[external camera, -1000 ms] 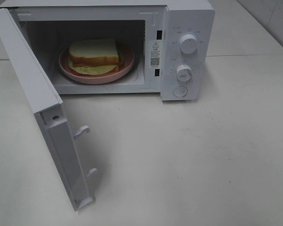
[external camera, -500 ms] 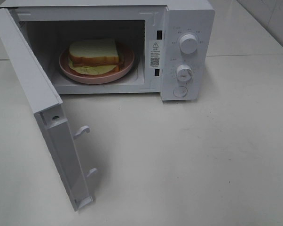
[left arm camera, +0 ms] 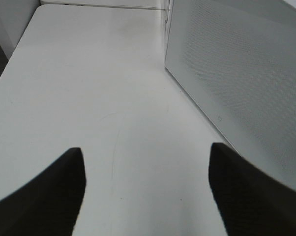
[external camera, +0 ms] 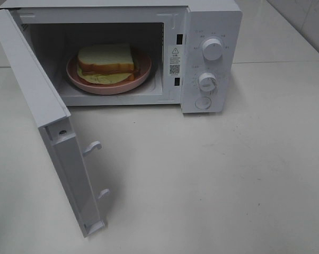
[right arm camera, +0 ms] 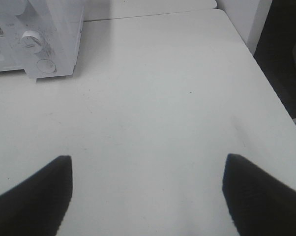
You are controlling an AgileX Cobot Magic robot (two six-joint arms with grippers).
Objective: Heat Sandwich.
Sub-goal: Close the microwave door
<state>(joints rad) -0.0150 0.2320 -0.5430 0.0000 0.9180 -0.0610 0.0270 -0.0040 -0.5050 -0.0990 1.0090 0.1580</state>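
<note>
Inside, the sandwich (external camera: 106, 59) lies flat on a pink plate (external camera: 144, 74) in the middle of the microwave (external camera: 212, 26) cavity, one slice stacked on the other with pale filling showing at the front edge. The microwave stands near the table's (external camera: 228, 174) far edge, about midway along it, and its door (external camera: 32, 79) is swung wide open, hinged on the left and reaching out toward the table's near edge, with two latch hooks showing on its free end. On the control panel to the right of the cavity sit two knobs, upper (external camera: 212, 48) and lower (external camera: 207, 81), with a round button (external camera: 203, 103) beneath. Neither arm shows in the high view. The left gripper (left arm camera: 145, 147) hangs over bare table with its claw spread apart and nothing between the fingers; a white dotted panel (left arm camera: 236, 73) rises just beside it. The right gripper (right arm camera: 147, 156) is likewise spread apart and empty over bare table, with the microwave's control panel ahead to its left.
</note>
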